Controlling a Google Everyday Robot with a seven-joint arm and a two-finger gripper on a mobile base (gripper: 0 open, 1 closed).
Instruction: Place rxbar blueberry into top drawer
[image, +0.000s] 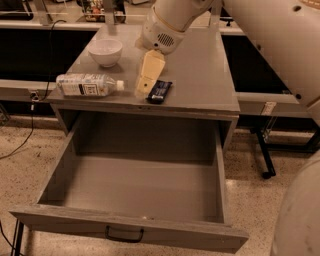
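The rxbar blueberry (159, 91), a small dark navy bar, lies flat on the grey cabinet top (200, 85) near its front edge. My gripper (143, 90) hangs from the white arm (167, 22), pointing down. Its cream tip is just left of the bar, well above the cabinet top and not touching the bar. The bar is not lifted. The top drawer (55, 175) is pulled fully open below, with nothing inside it. The drawer's black handle (124, 234) is on the front panel.
A clear water bottle (87, 85) lies on its side left of the gripper. A white bowl (105, 51) stands at the back left of the cabinet top. The white robot body (280, 45) fills the right side. A black table leg (262, 150) stands to the right of the cabinet.
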